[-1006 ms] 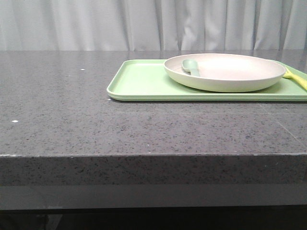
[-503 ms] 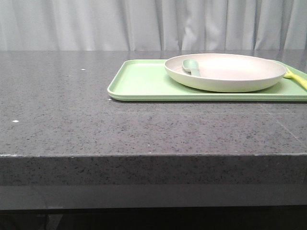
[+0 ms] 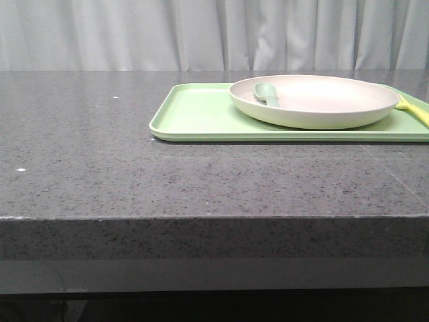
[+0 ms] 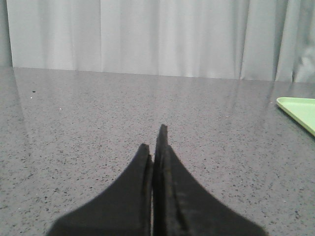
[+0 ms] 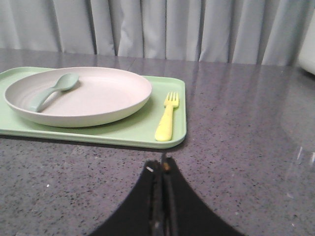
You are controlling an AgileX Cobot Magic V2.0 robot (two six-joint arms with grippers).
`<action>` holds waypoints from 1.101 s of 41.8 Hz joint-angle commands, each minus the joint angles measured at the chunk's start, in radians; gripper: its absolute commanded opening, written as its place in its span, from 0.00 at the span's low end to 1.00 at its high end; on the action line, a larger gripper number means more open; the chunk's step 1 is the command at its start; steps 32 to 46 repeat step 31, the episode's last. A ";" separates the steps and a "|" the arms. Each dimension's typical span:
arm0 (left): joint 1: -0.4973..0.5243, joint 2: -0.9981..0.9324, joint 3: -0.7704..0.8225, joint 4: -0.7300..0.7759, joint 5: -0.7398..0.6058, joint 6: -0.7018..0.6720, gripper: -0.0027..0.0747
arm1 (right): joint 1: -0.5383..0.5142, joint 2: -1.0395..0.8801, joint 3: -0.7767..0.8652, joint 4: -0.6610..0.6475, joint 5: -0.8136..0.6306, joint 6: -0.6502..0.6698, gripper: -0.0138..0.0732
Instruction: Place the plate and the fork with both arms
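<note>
The cream-white plate (image 3: pixel 314 100) sits on a light green tray (image 3: pixel 194 114) at the right of the grey counter; it also shows in the right wrist view (image 5: pixel 78 96). A grey-green spoon (image 3: pixel 267 94) lies in the plate. The pale yellow fork (image 5: pixel 167 118) lies on the tray beside the plate, tines pointing away from my right gripper; its end shows in the front view (image 3: pixel 415 109). My right gripper (image 5: pixel 161 164) is shut and empty, low over the counter just short of the tray's edge. My left gripper (image 4: pixel 153 142) is shut and empty, over bare counter left of the tray.
The tray's corner (image 4: pixel 298 109) shows at the edge of the left wrist view. A grey curtain hangs behind the counter (image 3: pixel 100 147). The counter's front edge (image 3: pixel 201 218) runs across the front view. Neither arm shows in the front view.
</note>
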 commanded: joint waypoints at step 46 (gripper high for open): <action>-0.006 -0.020 0.002 -0.009 -0.087 0.001 0.01 | -0.002 -0.025 0.005 0.009 -0.120 -0.006 0.02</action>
